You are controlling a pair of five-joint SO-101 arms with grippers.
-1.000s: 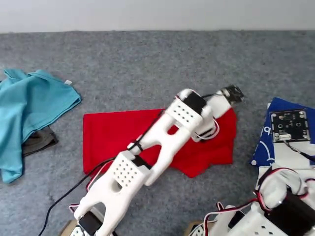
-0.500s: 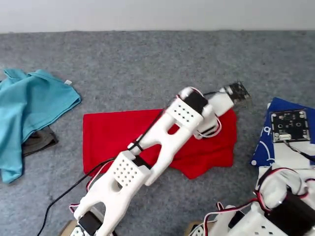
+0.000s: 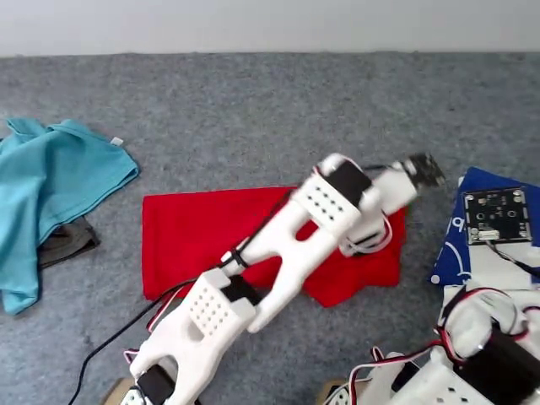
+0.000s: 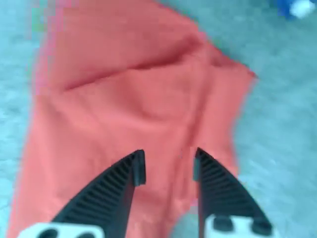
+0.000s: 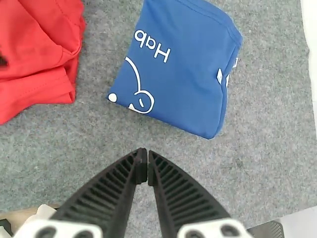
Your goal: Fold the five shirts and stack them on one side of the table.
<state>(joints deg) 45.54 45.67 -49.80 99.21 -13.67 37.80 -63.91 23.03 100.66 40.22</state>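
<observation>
The red shirt [image 3: 190, 232] lies partly folded in the middle of the grey table, and my left arm [image 3: 333, 207] stretches across it towards its right edge. In the left wrist view my left gripper [image 4: 168, 166] hangs open just over the red shirt [image 4: 124, 109], with nothing between its fingers. A folded blue shirt [image 5: 181, 64] with white print lies at the right. Above bare carpet beside that shirt, my right gripper [image 5: 146, 166] is shut and empty. In the high view the right arm [image 3: 494, 337] covers part of the blue shirt [image 3: 456, 249].
A teal shirt [image 3: 51, 181] lies crumpled at the left edge of the table, with a dark shirt [image 3: 67, 243] poking out from under it. The grey carpet [image 3: 270, 110] behind the red shirt is bare up to the white wall.
My left arm has shifted slightly to the right, its gripper still over the red shirt. The right arm and the shirts have stayed put.
</observation>
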